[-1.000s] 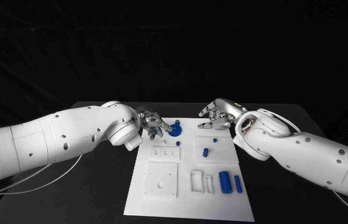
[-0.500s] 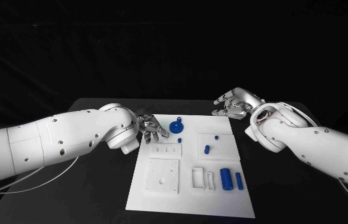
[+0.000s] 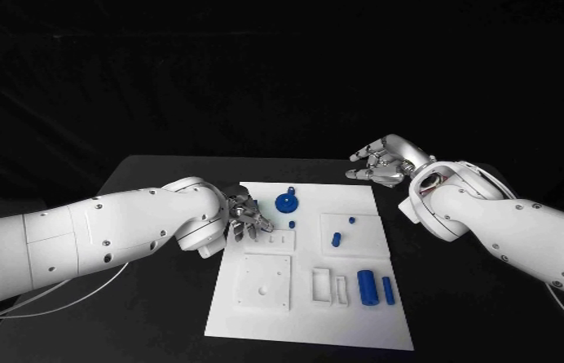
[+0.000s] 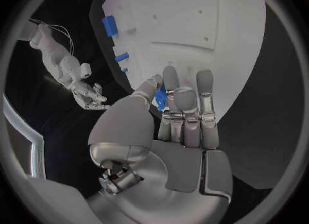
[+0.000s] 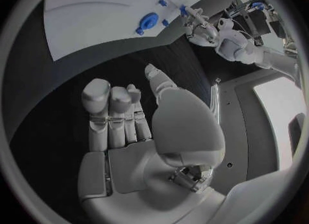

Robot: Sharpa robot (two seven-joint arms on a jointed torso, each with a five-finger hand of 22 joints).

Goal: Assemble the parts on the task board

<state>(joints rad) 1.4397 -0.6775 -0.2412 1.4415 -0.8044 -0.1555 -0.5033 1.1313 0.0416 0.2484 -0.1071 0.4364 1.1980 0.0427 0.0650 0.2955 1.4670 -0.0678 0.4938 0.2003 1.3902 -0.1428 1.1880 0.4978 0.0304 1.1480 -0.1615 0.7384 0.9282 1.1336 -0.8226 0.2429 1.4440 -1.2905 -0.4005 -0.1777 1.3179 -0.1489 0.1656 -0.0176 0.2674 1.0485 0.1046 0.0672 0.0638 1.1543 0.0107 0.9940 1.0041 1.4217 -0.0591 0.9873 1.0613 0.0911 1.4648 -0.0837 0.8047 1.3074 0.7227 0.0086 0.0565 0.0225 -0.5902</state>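
The white task board lies flat in the middle of the black desk, its long side running away from the robot. On its far end stands a round blue disc with a short stem, with a small blue peg just beside it on the near side. Toward the board's right side lie another small blue piece and a short blue pin, and near the right front corner two blue cylinders lie side by side, close together. The left robot hand hovers over the board's left edge, just beside the blue disc; its fingers are nearly closed and it holds a small blue piece. The right robot hand is raised beyond the board's far right corner, over the bare desk and well apart from the parts; its fingers are loosely curved and separated, holding nothing.
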